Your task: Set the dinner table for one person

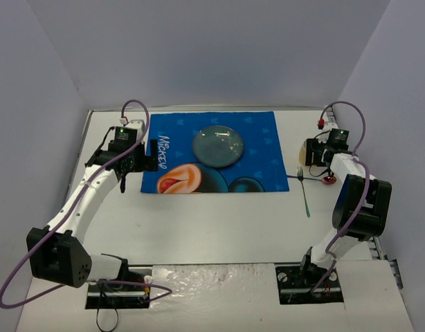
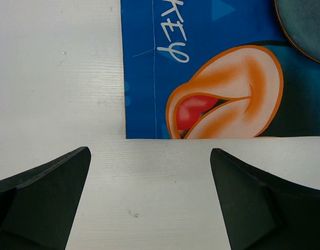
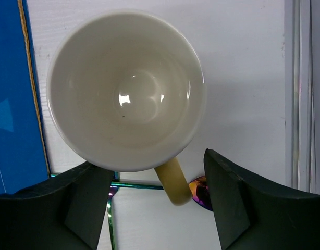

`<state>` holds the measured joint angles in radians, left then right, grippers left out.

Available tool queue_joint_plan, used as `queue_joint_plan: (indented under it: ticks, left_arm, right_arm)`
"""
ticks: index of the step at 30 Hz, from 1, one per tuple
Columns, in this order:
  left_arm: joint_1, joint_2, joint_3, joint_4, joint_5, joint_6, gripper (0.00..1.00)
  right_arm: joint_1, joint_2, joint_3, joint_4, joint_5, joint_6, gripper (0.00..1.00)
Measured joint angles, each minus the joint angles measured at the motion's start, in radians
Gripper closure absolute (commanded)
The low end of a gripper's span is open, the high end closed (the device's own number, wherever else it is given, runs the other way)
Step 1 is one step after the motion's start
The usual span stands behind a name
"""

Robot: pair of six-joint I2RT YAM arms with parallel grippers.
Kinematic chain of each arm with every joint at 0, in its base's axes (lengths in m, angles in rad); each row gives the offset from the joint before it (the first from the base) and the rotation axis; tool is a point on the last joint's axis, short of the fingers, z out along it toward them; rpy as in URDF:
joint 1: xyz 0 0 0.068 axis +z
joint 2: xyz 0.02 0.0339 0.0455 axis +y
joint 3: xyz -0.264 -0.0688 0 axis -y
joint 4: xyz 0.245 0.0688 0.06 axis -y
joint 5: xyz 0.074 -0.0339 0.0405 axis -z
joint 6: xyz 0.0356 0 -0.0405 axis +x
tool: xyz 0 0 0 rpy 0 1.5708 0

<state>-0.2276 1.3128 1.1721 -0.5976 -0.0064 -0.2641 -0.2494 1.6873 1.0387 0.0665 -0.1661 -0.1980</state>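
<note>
The white dinner table (image 1: pixel 219 221) carries a blue Mickey placemat (image 1: pixel 212 152) with a grey-blue plate (image 1: pixel 218 146) on it. A cream mug (image 3: pixel 126 88) stands upright right of the placemat, its handle (image 3: pixel 173 182) pointing toward my right gripper (image 3: pixel 156 166). That gripper is open, with one jaw on each side of the handle. It hovers over the mug in the top view (image 1: pixel 313 160). My left gripper (image 2: pixel 150 156) is open and empty over bare table, just off the placemat's near left corner (image 2: pixel 201 67). In the top view it sits at the placemat's left edge (image 1: pixel 151 153).
An iridescent fork (image 1: pixel 306 194) and a spoon (image 1: pixel 328 180) lie on the table beside the mug; both show in the right wrist view, the fork (image 3: pixel 110 208) and the spoon bowl (image 3: pixel 200 191). A metal edge rail (image 3: pixel 300 94) runs along the right.
</note>
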Motion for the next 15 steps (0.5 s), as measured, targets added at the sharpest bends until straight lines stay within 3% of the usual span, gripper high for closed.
queue_joint_plan:
  ticks: [11, 15]
  left_arm:
    - [0.0, 0.001, 0.0, 0.0, -0.006, 0.003, 0.03]
    - [0.0, 0.006, 0.0, 0.0, -0.006, 0.003, 0.03]
  right_arm:
    - [-0.006, 0.013, 0.015, 0.005, -0.018, -0.04, 0.78]
    - [-0.005, 0.013, 0.016, 0.006, -0.029, -0.044, 0.97]
